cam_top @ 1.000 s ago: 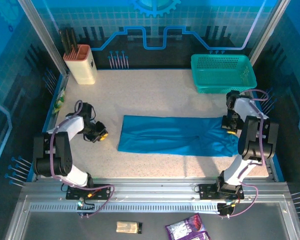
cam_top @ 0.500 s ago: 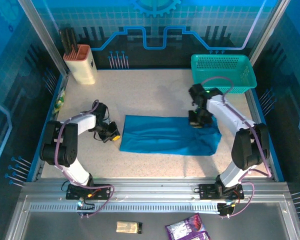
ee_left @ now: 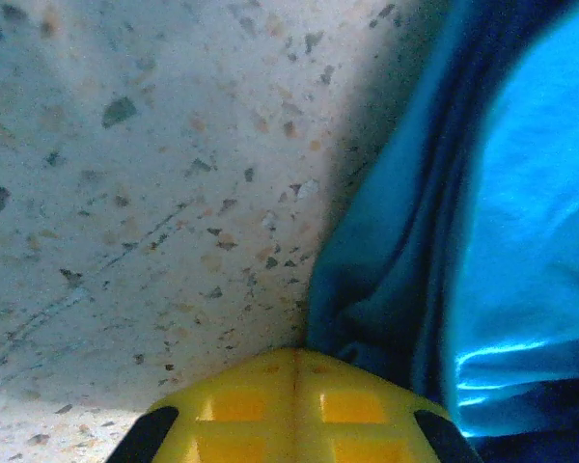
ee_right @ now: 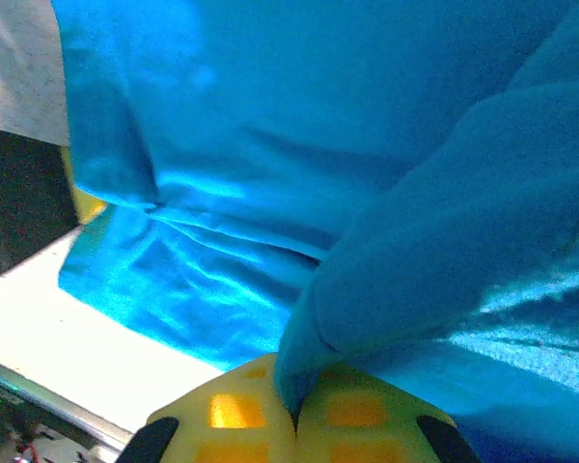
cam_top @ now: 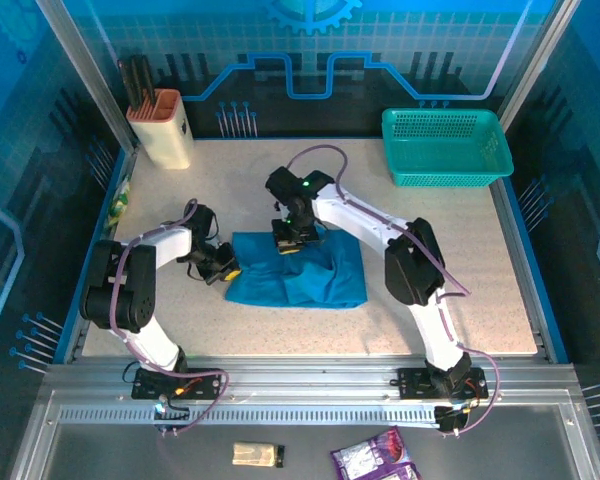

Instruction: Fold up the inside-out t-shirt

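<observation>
Your right gripper (cam_top: 288,243) is hauling the right end of the inside-out t-shirt (cam_top: 305,278) across to the left. The long strip is now doubling over into a compact block, left of centre on the table (cam_top: 500,280). I'd call the crosswise fold still under way. That gripper is pinching a ridge of cloth, which is plain in its wrist view. Your left gripper (cam_top: 223,268) is pressed together right at the shirt's left edge, and I can't tell if it's got fabric. A second ago the shirt lay stretched wide with the right gripper at its right end, and the left gripper sat clear of the cloth.
</observation>
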Available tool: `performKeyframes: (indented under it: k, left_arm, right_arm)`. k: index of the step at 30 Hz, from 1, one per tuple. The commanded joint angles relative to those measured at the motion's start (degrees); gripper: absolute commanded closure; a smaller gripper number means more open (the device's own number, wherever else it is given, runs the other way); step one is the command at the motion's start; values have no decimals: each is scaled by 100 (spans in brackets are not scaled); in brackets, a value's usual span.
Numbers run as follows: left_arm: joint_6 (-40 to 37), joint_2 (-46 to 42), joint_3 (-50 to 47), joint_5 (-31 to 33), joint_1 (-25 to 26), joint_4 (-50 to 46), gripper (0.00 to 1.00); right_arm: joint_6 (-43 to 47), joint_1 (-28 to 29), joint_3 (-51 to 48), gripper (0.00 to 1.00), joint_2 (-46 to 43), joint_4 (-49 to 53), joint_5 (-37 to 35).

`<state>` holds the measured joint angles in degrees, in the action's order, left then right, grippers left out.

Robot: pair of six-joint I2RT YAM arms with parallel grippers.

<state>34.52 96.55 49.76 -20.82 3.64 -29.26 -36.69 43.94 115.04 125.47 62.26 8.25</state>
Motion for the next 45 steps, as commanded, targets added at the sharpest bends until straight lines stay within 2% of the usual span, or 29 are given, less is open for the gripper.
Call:
performKeyframes:
  k: [1,6,13,16,23,26,29,30,32,33,35,39,42,45]
  left_arm:
    - [-31,189,-104,6,72,227,100]
    - [-42,234,-159,65,84,228,100]
    - [-42,118,-166,201,84,144,100]
    - [-42,126,-146,201,84,133,100]
    - [-22,-14,-91,246,84,-25,100]
    - [31,-601,-37,709,76,-548,97]
    - [124,-1366,-30,1608,-14,-1325,94]
    - [129,-1623,-52,1797,-82,-1514,92]
    - [120,-2049,-110,1944,-206,-1774,87]
    - [88,-2232,-131,1941,-255,-1856,85]
    - [26,-2432,-101,1900,-302,-1995,83]
    - [-49,-2483,-9,1458,-271,-2030,84]
    - [50,-2473,-99,1114,-118,-1841,85]
    - [232,-2415,-250,791,88,-1593,87]
  right_arm:
    - [-163,45,573,100,246,207,357]
    - [-128,94,910,100,299,248,700]
    - [-2,101,381,100,-608,285,772]
    - [53,122,324,100,-775,274,1087]
    - [103,239,753,100,-151,127,1666]
    - [65,288,1073,100,266,-54,1883]
    - [-45,317,1232,96,560,-557,2096]
    - [-66,317,1280,92,649,-792,2291]
    - [-101,334,1325,67,753,-1231,2624]
    - [-98,338,1330,59,751,-1422,2769]
    - [-59,330,1281,51,713,-1670,2871]
    - [137,189,1068,46,432,-1768,2811]
    - [259,-21,648,46,112,-1837,2580]
    - [536,-310,347,48,2,-1463,2122]
